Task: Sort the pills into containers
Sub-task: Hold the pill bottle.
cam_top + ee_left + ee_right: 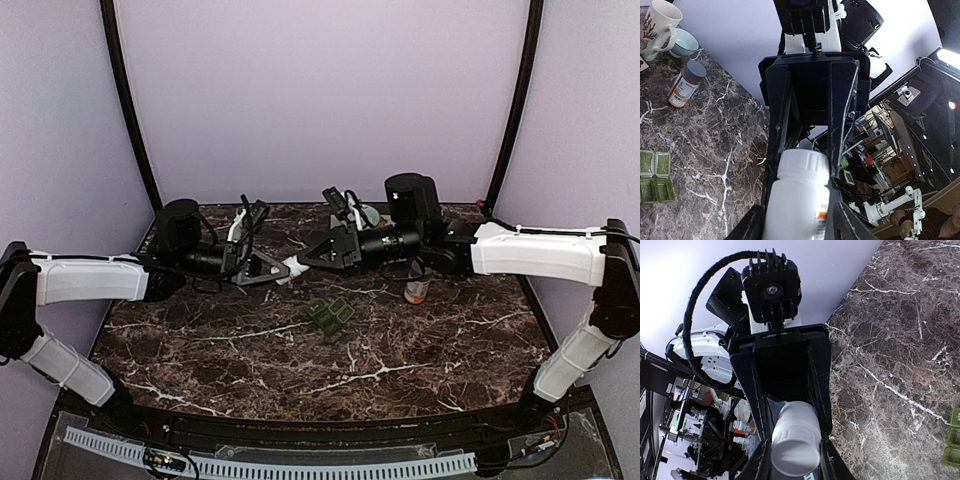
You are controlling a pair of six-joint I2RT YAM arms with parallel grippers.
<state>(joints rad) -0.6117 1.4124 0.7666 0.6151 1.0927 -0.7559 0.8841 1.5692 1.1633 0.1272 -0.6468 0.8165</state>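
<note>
A white pill bottle (293,267) is held level above the table between both grippers. My left gripper (270,270) is closing on its body (797,205). My right gripper (312,257) is shut round its white ribbed cap (795,450), which also shows in the left wrist view (803,167). The dark-green pill organiser (330,317) lies on the marble below and a little right of the bottle. Its lids stand open in the left wrist view (655,177). Its edge shows in the right wrist view (954,440). No loose pills are visible.
An orange-labelled bottle with a grey cap (416,290) stands right of the organiser and also shows in the left wrist view (686,84). A white mug (660,25) and a pale bowl (685,42) sit at the back behind the right arm.
</note>
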